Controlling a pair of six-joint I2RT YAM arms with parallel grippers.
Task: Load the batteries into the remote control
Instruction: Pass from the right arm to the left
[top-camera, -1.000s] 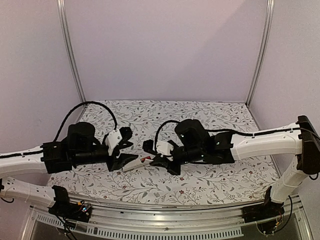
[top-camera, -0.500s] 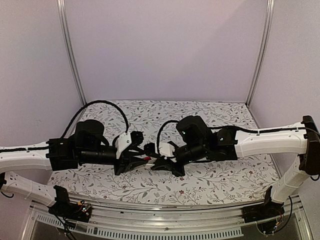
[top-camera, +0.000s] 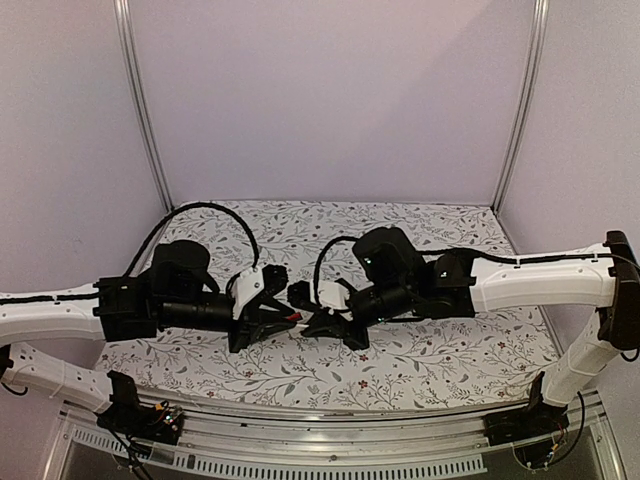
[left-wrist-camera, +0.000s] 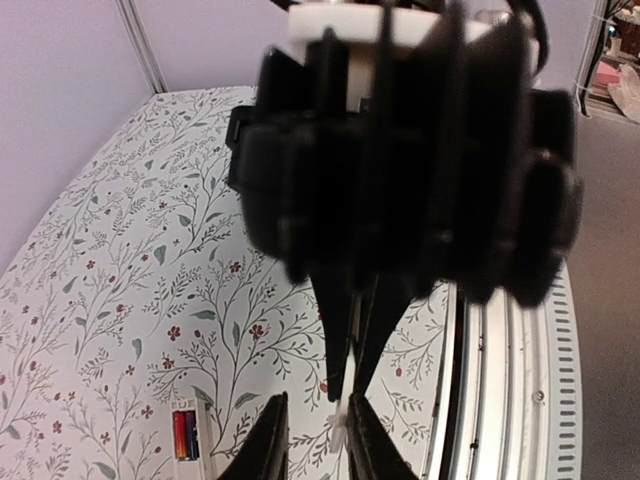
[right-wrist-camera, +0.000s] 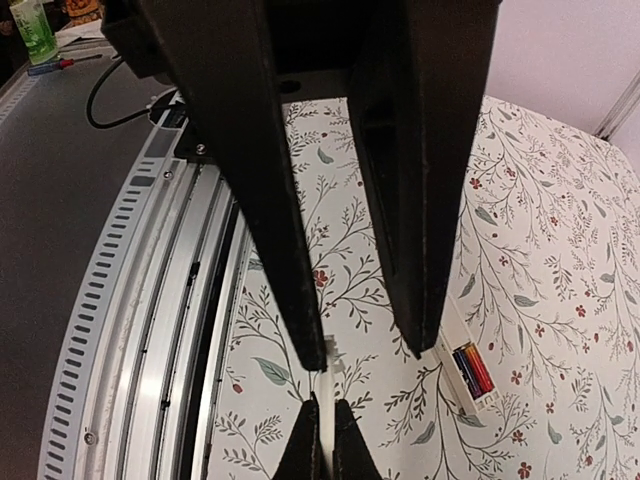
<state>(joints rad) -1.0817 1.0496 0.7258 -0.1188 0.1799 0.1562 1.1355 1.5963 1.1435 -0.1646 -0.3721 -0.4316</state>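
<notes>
The white remote control (right-wrist-camera: 451, 361) lies on the floral cloth with its compartment open. Two batteries (right-wrist-camera: 471, 371) with red on them sit side by side in it. They also show in the left wrist view (left-wrist-camera: 183, 438), inside the remote (left-wrist-camera: 186, 408). My right gripper (right-wrist-camera: 326, 402) is shut on a thin white cover strip (right-wrist-camera: 326, 381), held above the cloth. My left gripper (left-wrist-camera: 318, 396) is open, and the strip's free end (left-wrist-camera: 340, 420) lies between its fingers, close to one. In the top view both grippers (top-camera: 278, 312) (top-camera: 305, 318) meet tip to tip and hide the remote.
A ribbed metal rail (right-wrist-camera: 170, 300) runs along the table's near edge, close beside the grippers. The floral cloth (top-camera: 420, 360) covers the table. Purple walls and two metal posts (top-camera: 140, 110) close in the back and sides.
My left arm has moved right and my right gripper has hardly moved. The two grippers now meet over the remote, which lay in view a second ago.
</notes>
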